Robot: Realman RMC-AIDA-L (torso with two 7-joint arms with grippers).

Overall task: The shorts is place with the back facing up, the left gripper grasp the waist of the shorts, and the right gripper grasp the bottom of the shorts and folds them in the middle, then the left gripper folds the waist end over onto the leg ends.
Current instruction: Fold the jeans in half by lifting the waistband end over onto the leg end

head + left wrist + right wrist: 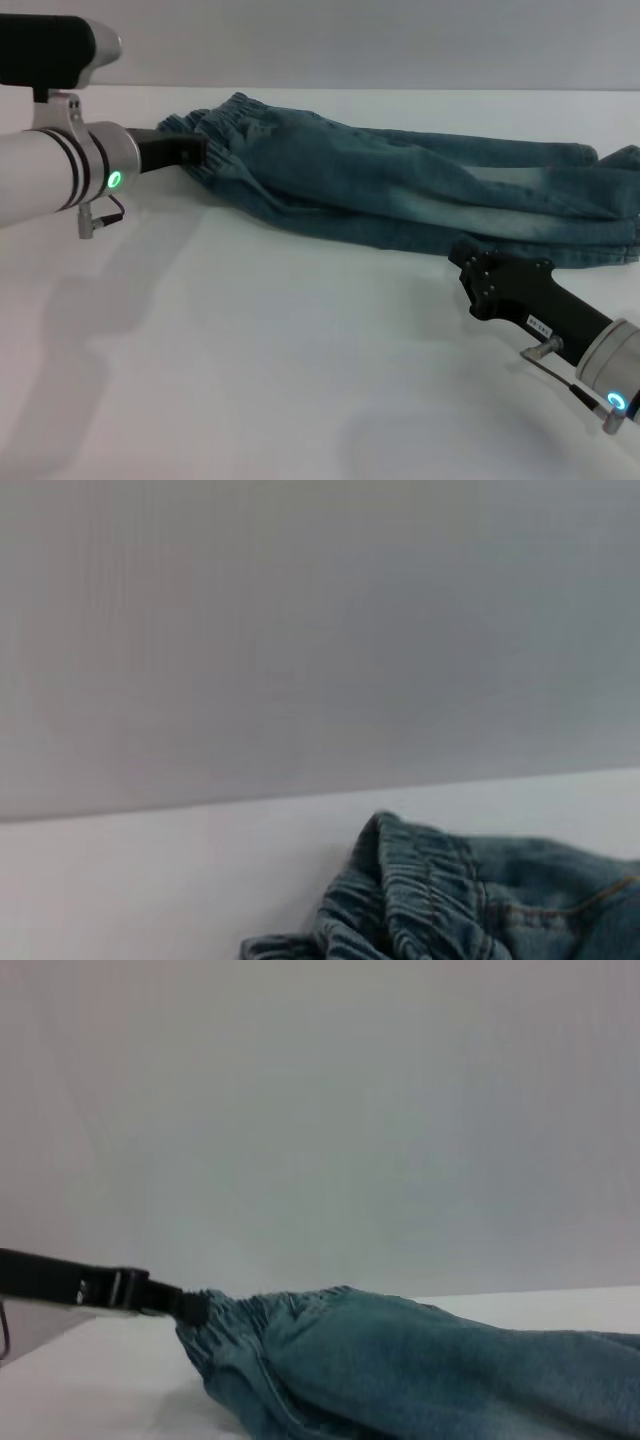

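Observation:
The blue denim shorts lie folded lengthwise across the far side of the white table. Their ruffled waist is at the left and the leg ends at the right edge of the head view. My left gripper reaches in from the left, and its black fingers are closed on the near corner of the waist. The right wrist view shows that same left gripper pinching the waist edge. The puckered waist also fills the left wrist view's corner. My right gripper hovers just in front of the shorts' near edge, holding nothing.
The white table stretches bare in front of the shorts, between the two arms. A plain grey wall stands behind the table's far edge.

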